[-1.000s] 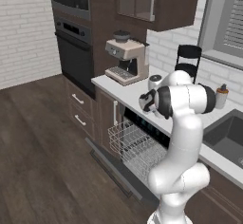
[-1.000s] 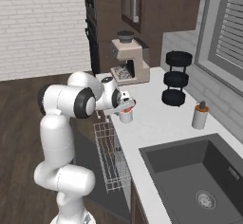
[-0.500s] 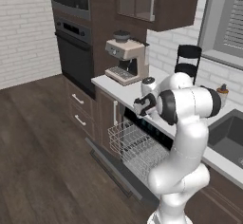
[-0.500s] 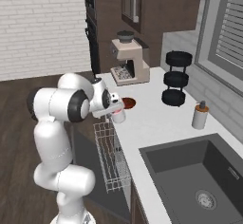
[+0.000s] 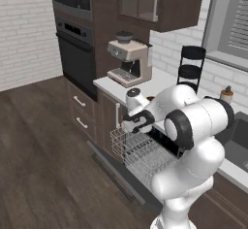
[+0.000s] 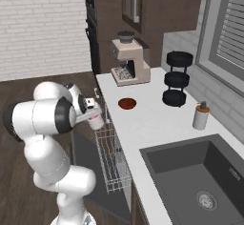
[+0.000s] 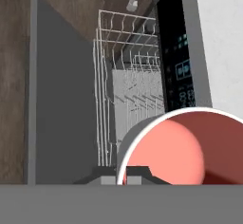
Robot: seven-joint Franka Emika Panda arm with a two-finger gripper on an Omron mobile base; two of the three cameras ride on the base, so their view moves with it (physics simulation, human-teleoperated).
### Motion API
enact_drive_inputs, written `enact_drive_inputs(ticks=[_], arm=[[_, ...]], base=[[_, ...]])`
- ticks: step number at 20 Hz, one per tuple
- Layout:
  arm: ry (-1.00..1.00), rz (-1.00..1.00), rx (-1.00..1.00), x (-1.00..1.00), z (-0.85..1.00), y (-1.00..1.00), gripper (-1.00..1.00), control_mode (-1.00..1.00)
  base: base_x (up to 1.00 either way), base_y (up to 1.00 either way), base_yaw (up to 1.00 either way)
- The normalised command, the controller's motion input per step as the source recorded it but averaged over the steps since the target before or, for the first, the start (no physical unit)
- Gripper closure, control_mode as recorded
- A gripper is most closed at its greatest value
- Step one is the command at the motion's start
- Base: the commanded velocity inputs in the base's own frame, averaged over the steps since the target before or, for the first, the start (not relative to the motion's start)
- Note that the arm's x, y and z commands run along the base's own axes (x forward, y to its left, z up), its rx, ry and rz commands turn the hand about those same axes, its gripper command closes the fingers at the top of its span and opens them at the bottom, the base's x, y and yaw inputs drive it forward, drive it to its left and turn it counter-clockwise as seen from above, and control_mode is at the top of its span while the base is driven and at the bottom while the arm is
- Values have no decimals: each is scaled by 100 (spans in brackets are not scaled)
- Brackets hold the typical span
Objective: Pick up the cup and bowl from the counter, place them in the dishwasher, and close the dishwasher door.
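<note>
Your arm is swinging off the counter [image 6: 157,124], jaws clamped on the cup [image 6: 96,121] (bowl [image 6: 127,104] is waiting), so lower it into the dishwasher [image 7: 137,99] rack.

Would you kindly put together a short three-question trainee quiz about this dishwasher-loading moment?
1. True or false: the bowl is already in the dishwasher rack.
2. What is the gripper holding? A) the soap bottle B) the cup C) nothing
3. Fill in: the dishwasher door is ____.

Key:
1. False; it sits on the counter.
2. B; the cup is held over the pulled-out rack.
3. Open, folded down.
</note>
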Motion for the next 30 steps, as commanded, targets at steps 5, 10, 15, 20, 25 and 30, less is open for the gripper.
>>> enact_drive_inputs(ticks=[5,10,15,20,25,30], arm=[[-2,0,-10,26,-44,49,100,-100],[-7,0,-17,52,-58,12,100,-100],[-3,0,-14,50,-59,1,100,-100],[0,0,-4,35,-53,0,100,-100],[0,0,0,47,-31,-6,100,-100],[0,0,0,59,-26,-15,100,-100]], base=[[0,0,0],[0,0,0],[0,0,0],[0,0,0],[0,0,0],[0,0,0]])
